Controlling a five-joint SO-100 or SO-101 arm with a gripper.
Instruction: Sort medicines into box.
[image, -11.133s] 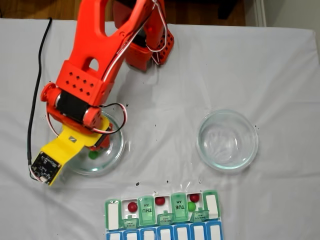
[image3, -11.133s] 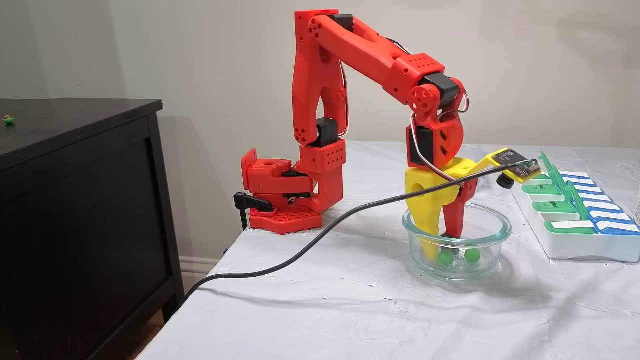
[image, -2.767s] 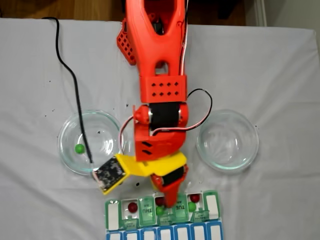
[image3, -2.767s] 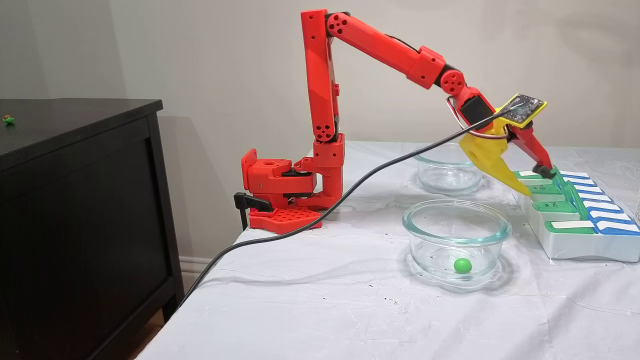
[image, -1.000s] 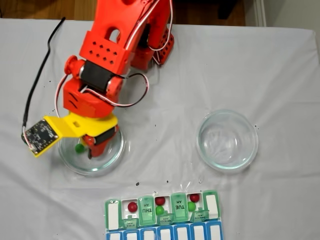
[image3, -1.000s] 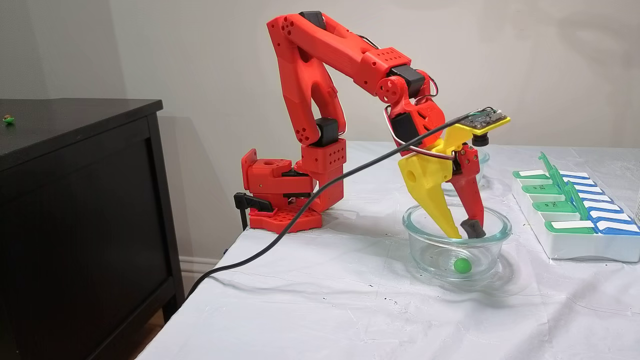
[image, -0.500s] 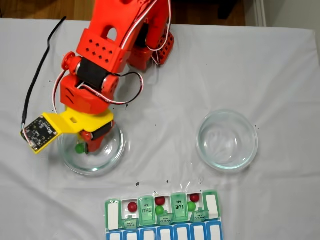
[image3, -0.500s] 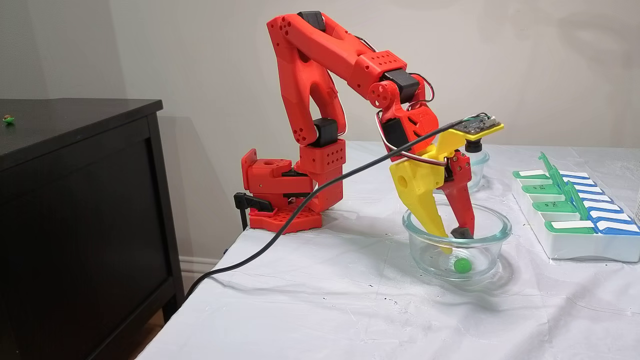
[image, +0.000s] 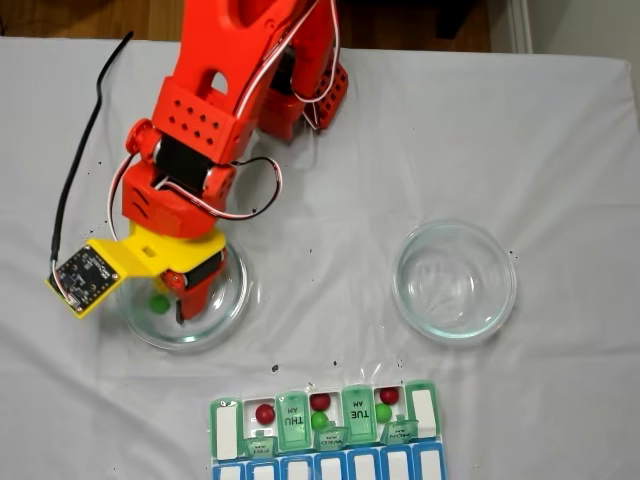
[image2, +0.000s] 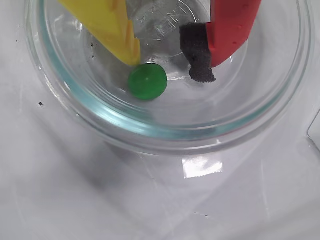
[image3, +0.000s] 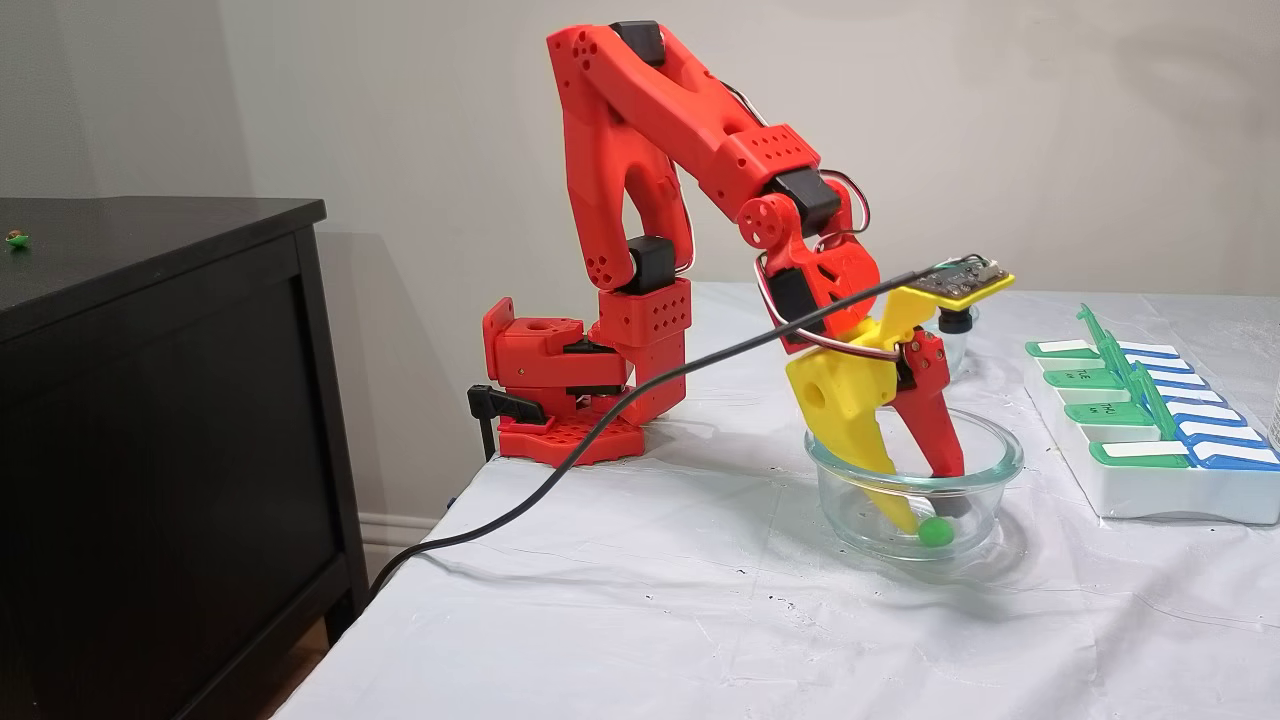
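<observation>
Gripper has dropped deeper into round clear glass dish, jaws parted, unclamped, beside smooth green ball.

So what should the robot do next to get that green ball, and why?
Probably shift a little so the green ball sits midway between the fingers, then close. In the wrist view the gripper is open and down inside the glass dish, and the ball lies right by the yellow finger, with a clear gap to the red finger's black pad.
</observation>
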